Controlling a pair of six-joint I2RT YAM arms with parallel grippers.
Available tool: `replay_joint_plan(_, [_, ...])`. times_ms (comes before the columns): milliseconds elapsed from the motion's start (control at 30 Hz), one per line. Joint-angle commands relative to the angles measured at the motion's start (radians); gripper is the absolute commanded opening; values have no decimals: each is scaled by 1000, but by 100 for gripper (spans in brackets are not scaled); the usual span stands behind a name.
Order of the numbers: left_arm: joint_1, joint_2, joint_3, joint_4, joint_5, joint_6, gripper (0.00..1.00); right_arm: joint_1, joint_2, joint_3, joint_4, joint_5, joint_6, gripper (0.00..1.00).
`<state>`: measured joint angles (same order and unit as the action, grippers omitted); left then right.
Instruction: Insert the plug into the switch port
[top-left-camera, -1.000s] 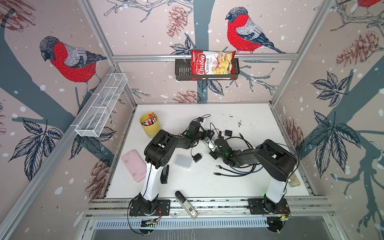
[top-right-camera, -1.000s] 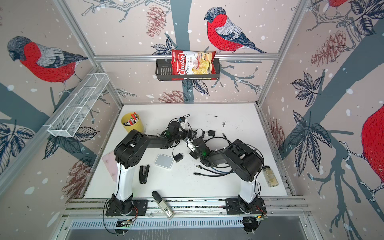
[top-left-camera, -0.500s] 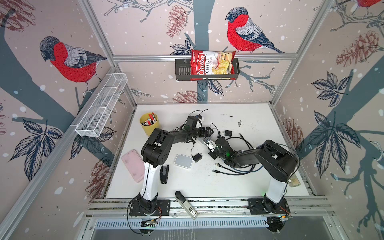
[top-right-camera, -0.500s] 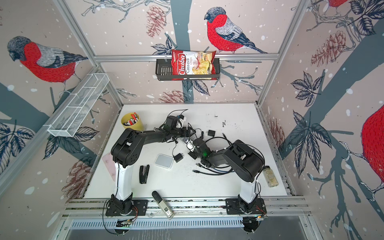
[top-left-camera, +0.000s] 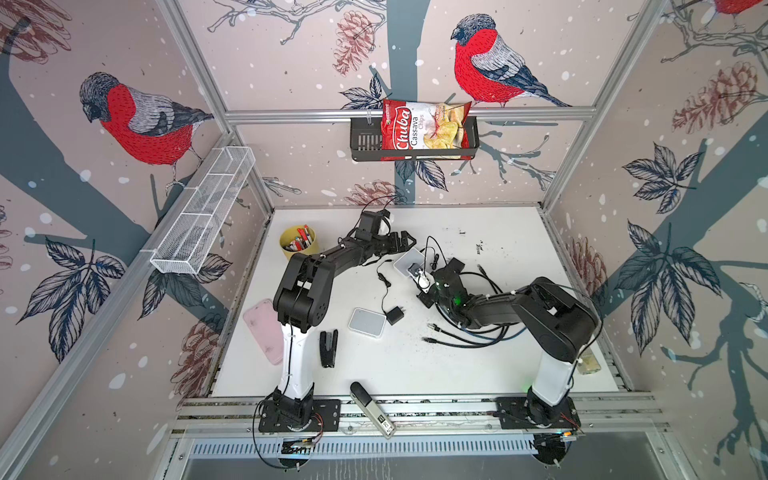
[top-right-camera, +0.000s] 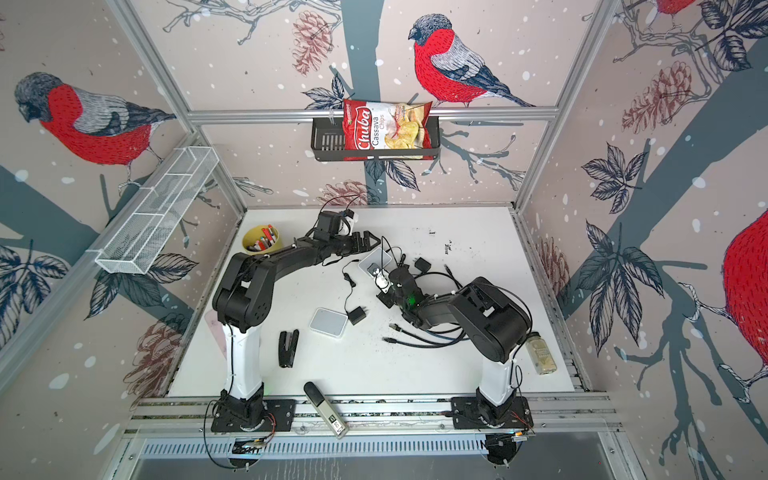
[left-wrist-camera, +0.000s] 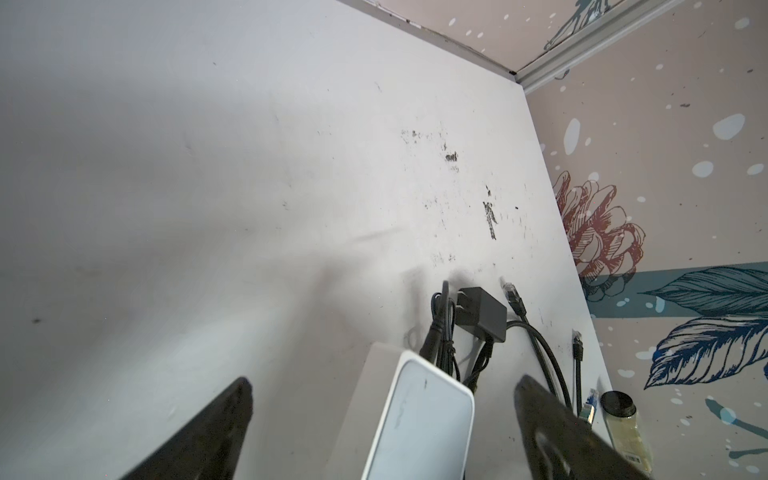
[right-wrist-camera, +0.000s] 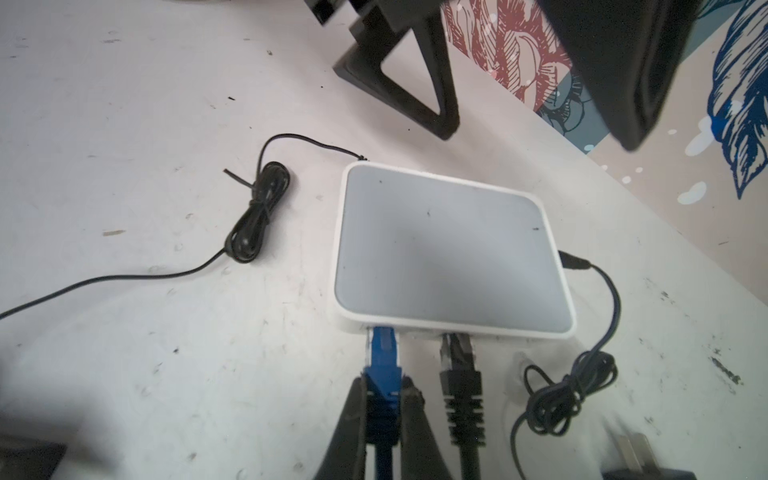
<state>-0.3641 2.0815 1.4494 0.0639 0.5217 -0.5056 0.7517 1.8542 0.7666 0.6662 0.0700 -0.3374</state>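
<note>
The switch (right-wrist-camera: 449, 249), a white box with a grey top, lies flat on the table behind the middle, seen in both top views (top-left-camera: 406, 261) (top-right-camera: 373, 261). My right gripper (right-wrist-camera: 384, 390) is shut on the blue plug (right-wrist-camera: 382, 353). The plug's tip is in a port on the switch's near side. How deep it sits I cannot tell. A black plug (right-wrist-camera: 459, 374) sits in a port beside it. My left gripper (left-wrist-camera: 384, 386) is open above the switch (left-wrist-camera: 424, 424) and touches nothing. It hangs just behind the switch in both top views (top-left-camera: 405, 243) (top-right-camera: 370, 243).
A second white box (top-left-camera: 367, 322) and a black adapter (top-left-camera: 395, 315) lie mid-table. Loose black cables (top-left-camera: 469, 336) coil by the right arm. A yellow pen cup (top-left-camera: 297, 243), a pink case (top-left-camera: 264, 330) and a stapler (top-left-camera: 328, 347) are on the left. A bottle (top-right-camera: 540, 353) stands at the right edge.
My left gripper has opened wide and drawn up and back from the switch. The right gripper stays shut on the blue plug at the switch.
</note>
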Motion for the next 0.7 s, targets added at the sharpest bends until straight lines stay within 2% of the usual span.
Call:
replay_joint_plan(0, [25, -31, -11, 3, 0, -4, 97, -19, 27, 54, -24, 10, 24, 9])
replay_joint_plan(667, [36, -175, -233, 114, -9, -44, 97, -104, 313, 568, -573, -5, 87, 14])
